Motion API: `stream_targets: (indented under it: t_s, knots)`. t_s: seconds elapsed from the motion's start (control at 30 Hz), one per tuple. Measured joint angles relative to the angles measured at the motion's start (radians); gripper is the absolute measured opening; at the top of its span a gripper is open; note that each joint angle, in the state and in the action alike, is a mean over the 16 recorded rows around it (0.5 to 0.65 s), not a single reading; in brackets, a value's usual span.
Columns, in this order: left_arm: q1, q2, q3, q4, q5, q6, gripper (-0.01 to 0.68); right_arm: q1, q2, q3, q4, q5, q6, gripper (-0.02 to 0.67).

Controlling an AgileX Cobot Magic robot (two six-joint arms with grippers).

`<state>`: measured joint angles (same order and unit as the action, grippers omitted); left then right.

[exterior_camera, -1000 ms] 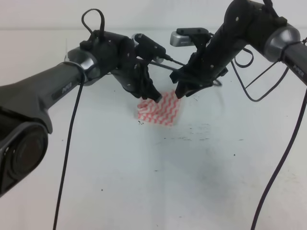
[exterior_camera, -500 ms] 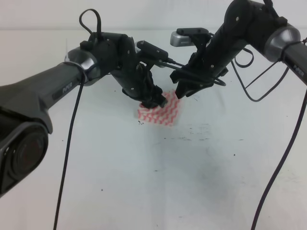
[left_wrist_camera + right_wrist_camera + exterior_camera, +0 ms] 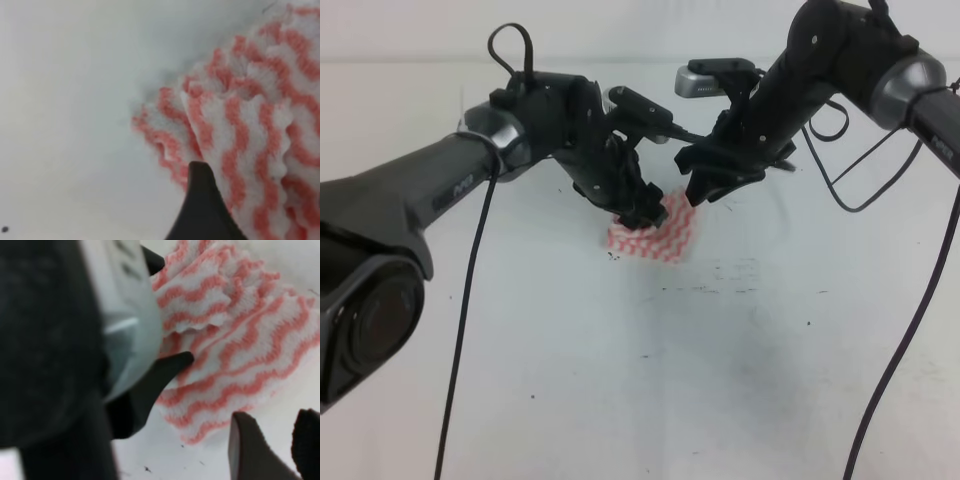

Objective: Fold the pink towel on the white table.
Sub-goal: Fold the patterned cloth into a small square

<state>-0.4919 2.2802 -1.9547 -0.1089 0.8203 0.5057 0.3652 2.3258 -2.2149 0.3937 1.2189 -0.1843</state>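
Left pincer [image 3: 645,212] is down on the towel's [image 3: 665,236] left far corner, fingers around the edge where a flap looks raised and doubled over. From the wrist view one finger [image 3: 202,210] lies on the cloth; whether it actually pinches, can't tell. Towel sits mid-desk [image 3: 620,380], small bunched patch, long axis roughly left-right, slightly skewed. Right pincer [image 3: 698,190] hangs just above the far right corner, tips close to the cloth but apart from it; its wrist view shows two dark fingers [image 3: 250,450] near each other with nothing between, so looks nearly closed and empty. Left arm is nearer. Fold would run toward the near edge.
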Motion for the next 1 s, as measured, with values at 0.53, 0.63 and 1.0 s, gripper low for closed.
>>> stream_targets:
  t_s: [0.53, 0.63, 1.0]
  knots:
    - [0.001, 0.006, 0.000, 0.001, -0.039, 0.010, 0.139, -0.011, -0.004, 0.000, 0.002, -0.004, -0.001, 0.185]
    - [0.004, 0.006, 0.000, 0.002, -0.048, 0.005, 0.091, -0.011, -0.002, 0.000, 0.001, -0.004, -0.001, 0.185]
    - [0.023, -0.017, -0.001, 0.009, -0.045, -0.002, 0.014, -0.011, 0.000, 0.000, 0.001, -0.004, -0.001, 0.185]
